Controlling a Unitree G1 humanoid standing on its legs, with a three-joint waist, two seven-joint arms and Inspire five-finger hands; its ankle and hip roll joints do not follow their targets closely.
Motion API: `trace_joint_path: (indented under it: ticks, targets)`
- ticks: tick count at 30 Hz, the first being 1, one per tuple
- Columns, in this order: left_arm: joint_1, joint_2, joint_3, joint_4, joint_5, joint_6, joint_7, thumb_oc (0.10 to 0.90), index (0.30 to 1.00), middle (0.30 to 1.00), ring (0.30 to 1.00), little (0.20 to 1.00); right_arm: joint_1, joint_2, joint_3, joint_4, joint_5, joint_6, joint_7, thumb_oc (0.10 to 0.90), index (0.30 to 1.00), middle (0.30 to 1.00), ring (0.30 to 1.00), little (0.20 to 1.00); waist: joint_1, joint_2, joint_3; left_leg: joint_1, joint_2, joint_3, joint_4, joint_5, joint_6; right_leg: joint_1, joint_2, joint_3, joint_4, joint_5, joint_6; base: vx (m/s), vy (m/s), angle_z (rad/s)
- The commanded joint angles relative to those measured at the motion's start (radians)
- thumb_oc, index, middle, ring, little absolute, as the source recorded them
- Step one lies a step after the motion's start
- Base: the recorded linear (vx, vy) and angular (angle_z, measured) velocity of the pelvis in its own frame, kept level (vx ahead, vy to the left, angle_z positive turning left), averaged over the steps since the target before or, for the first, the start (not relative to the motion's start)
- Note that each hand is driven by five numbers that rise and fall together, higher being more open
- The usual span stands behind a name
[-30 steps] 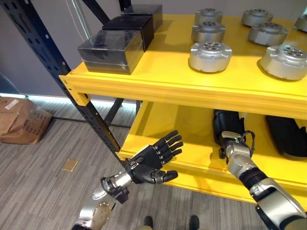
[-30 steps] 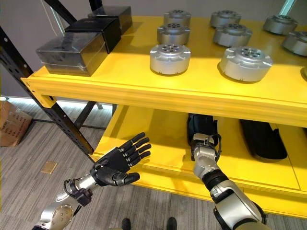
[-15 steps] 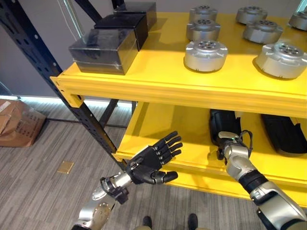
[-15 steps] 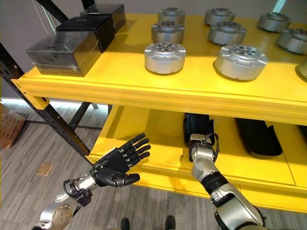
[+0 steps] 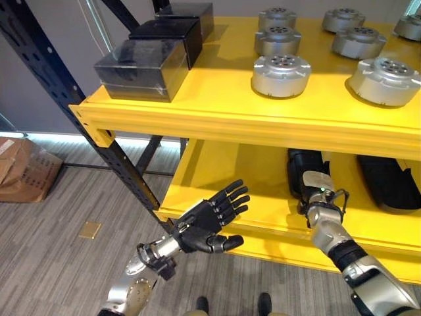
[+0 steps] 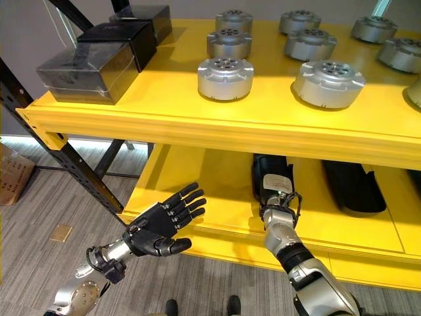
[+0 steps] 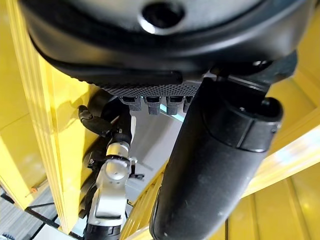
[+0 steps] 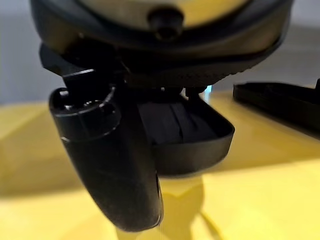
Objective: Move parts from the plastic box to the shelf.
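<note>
We've got the left robot hand (image 5: 209,220) hovering at lower centre of the frame, fingers spread and relaxed, holding nothing, just in front of the lower shelf's (image 5: 217,178) edge. The right robot hand (image 6: 273,185) is reaching into the lower shelf, moving just above a black part (image 6: 266,170) at centre right; we can't tell if its fingers are curled round it or not. Another black part (image 6: 352,187) lies further right, apart from it. Up on the top shelf (image 5: 217,99) sit silver round parts (image 5: 281,74), with dark boxes (image 5: 141,66) at upper left.
</note>
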Motion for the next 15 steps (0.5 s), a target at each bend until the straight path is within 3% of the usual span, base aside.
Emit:
trace_joint_path:
  ticks: [1, 11, 15]
  targets:
    - [-0.049, 0.011, 0.01, -0.113, -0.071, -0.113, -0.048, 0.9, 1.0, 1.0, 1.0, 1.0, -0.052, -0.093, -0.003, -0.052, -0.026, -0.03, -0.079, 0.9, 1.0, 1.0, 1.0, 1.0, -0.018, -0.008, -0.025, -0.007, 0.041, 0.01, 0.027, -0.025, -0.019, 0.026, -0.077, -0.031, 0.046, -0.075, 0.035, 0.0, 0.042, -0.03]
    - [-0.034, 0.021, 0.017, -0.137, -0.073, -0.127, -0.018, 0.9, 1.0, 1.0, 1.0, 1.0, -0.024, -0.128, -0.003, -0.213, -0.089, -0.039, 0.031, 0.9, 1.0, 1.0, 1.0, 1.0, -0.038, -0.013, -0.02, -0.003, 0.043, 0.021, 0.03, -0.026, -0.018, 0.022, -0.078, -0.02, 0.05, -0.075, 0.033, 0.0, 0.005, -0.01]
    - [-0.014, 0.022, 0.031, -0.153, -0.074, -0.144, 0.004, 0.9, 1.0, 1.0, 1.0, 1.0, 0.02, -0.153, -0.033, -0.347, -0.052, -0.111, 0.025, 0.9, 1.0, 1.0, 1.0, 1.0, -0.053, -0.017, -0.019, -0.002, 0.045, 0.027, 0.03, -0.025, -0.018, 0.018, -0.075, -0.011, 0.054, -0.076, 0.033, 0.0, 0.024, -0.07]
